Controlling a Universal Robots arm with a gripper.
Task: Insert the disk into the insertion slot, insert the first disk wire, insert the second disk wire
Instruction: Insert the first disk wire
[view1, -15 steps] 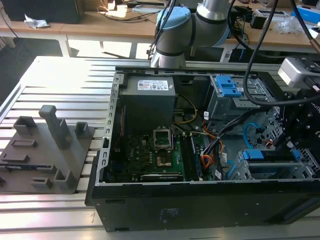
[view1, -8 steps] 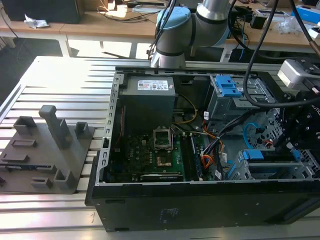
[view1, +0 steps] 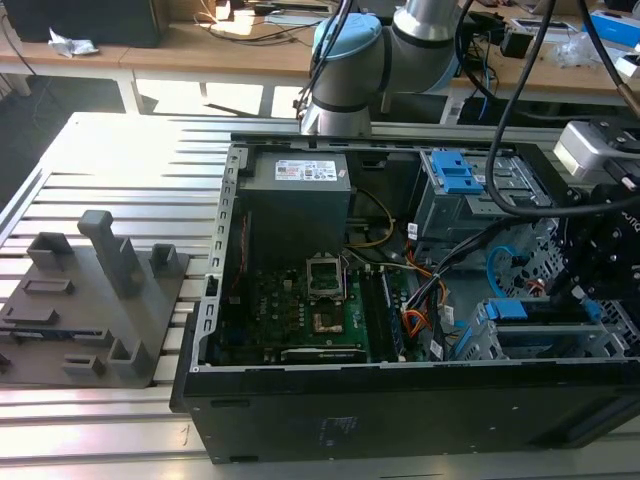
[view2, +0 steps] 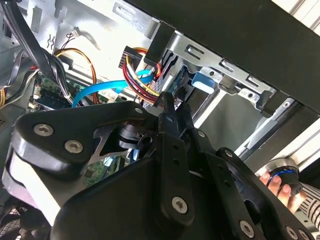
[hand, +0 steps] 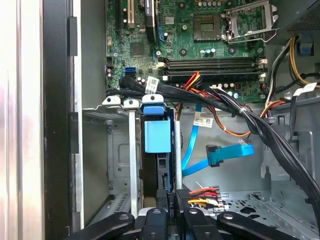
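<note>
The arm (view1: 350, 60) reaches over the open computer case (view1: 300, 400) on the desk (view1: 120, 150), and its wrist dips into the end of the case at the exterior view's right. The hand (hand: 172, 199) points down at the rear edge of the disk (hand: 157, 136), which stands edge-on, seated inside the insertion slot (hand: 119, 155). In both wrist views the fingers (view2: 169, 107) are pinched together on the dark plug of the first disk wire (hand: 204, 194), just beside the disk. The second disk wire (hand: 227, 152) lies loose nearby, its plug free.
</note>
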